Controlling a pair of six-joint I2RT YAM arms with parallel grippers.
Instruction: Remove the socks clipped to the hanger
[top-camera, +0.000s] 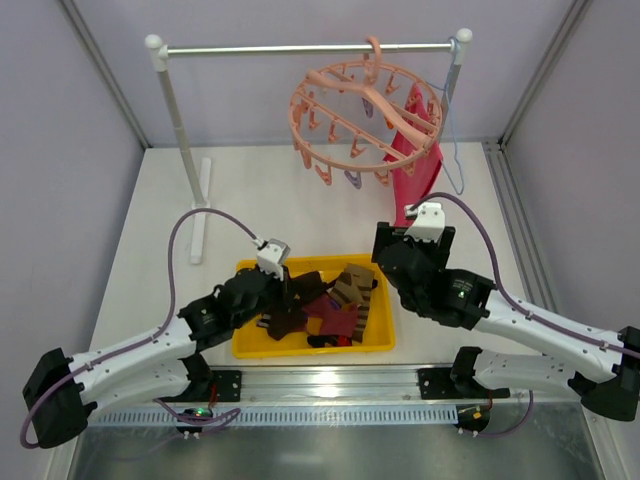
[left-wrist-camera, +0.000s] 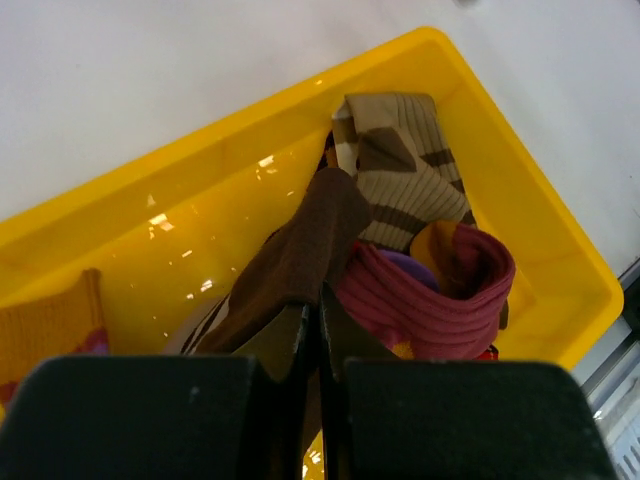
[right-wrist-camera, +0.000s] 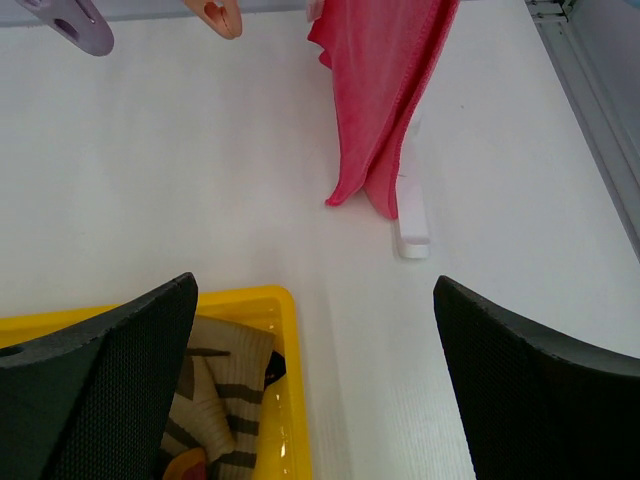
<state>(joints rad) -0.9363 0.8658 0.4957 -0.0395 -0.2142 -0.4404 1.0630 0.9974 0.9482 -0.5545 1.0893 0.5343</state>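
Observation:
The salmon-pink ring hanger (top-camera: 365, 112) hangs from the rail, and I see no socks on its pegs. Several socks lie in the yellow tray (top-camera: 248, 345). These include a brown-cream striped one (left-wrist-camera: 400, 170), also in the right wrist view (right-wrist-camera: 215, 390), and a maroon one with yellow (left-wrist-camera: 430, 290). My left gripper (left-wrist-camera: 320, 300) is low over the tray (left-wrist-camera: 520, 190), shut on a dark brown sock (left-wrist-camera: 305, 250). My right gripper (right-wrist-camera: 313, 285) is open and empty above the table by the tray's far right corner (right-wrist-camera: 285, 330).
A plain pink-red cloth (top-camera: 415, 170) hangs beside the hanger and reaches the table (right-wrist-camera: 385, 90). The rack's white posts and feet (top-camera: 200, 210) (right-wrist-camera: 410, 225) stand on the table. Two pegs (right-wrist-camera: 215, 15) dangle at the right wrist view's top edge. A thin wire hanger (top-camera: 455, 135) hangs at the rail's right end.

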